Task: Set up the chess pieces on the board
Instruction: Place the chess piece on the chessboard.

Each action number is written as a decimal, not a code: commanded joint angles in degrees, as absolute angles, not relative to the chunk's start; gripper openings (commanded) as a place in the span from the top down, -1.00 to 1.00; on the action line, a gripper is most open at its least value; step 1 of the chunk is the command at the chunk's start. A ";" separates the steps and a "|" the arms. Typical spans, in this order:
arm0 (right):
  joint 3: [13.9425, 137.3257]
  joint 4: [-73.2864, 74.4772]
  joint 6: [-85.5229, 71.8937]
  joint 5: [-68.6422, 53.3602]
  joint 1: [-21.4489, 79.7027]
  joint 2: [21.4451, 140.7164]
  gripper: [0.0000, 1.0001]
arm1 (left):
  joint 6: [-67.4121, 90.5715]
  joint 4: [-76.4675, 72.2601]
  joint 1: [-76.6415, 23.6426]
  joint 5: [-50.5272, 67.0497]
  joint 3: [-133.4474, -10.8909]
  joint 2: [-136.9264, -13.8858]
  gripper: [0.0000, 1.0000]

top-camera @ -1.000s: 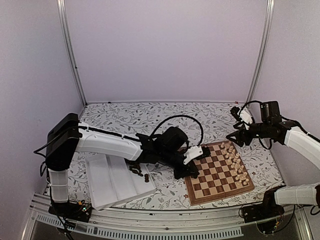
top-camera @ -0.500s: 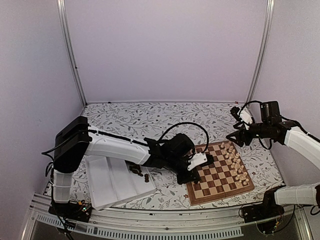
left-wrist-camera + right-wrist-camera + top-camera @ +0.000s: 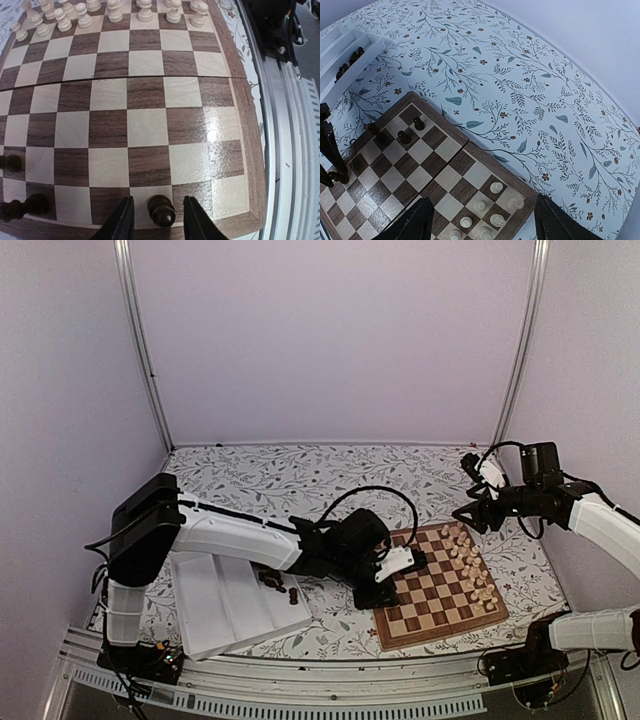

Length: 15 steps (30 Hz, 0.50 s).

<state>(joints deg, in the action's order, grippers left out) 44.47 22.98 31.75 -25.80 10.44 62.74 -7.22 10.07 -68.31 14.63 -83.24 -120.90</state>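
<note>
Spreading the left pincer [image 3: 158, 201] away from the dark chess piece [image 3: 161, 212], now set on the board [image 3: 145, 125]; keeping the right pincer [image 3: 482, 201] wide, unmoved.

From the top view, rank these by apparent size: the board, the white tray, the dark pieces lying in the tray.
Largest: the white tray and the board, about equal to the eye, so unranked.
Smallest by far: the dark pieces in the tray.

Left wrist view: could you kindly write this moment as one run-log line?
left gripper: jaws open around dark piece on board | right gripper: open, empty
</note>
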 commanded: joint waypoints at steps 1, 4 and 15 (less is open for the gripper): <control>43.77 22.39 31.90 -26.44 10.17 62.93 -0.45 | -7.32 10.90 -69.26 14.52 -83.96 -118.61 0.22; 43.77 22.41 31.99 -26.63 10.23 63.00 -0.45 | -7.76 11.24 -69.26 14.28 -82.69 -113.12 0.08; 44.03 22.50 32.19 -26.75 10.24 63.69 -0.45 | -2.83 7.89 -59.63 4.35 -71.13 -93.36 -0.05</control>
<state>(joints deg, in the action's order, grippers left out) 44.47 23.00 32.08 -26.09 10.44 63.20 -6.52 9.67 -65.34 8.03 -75.37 -94.59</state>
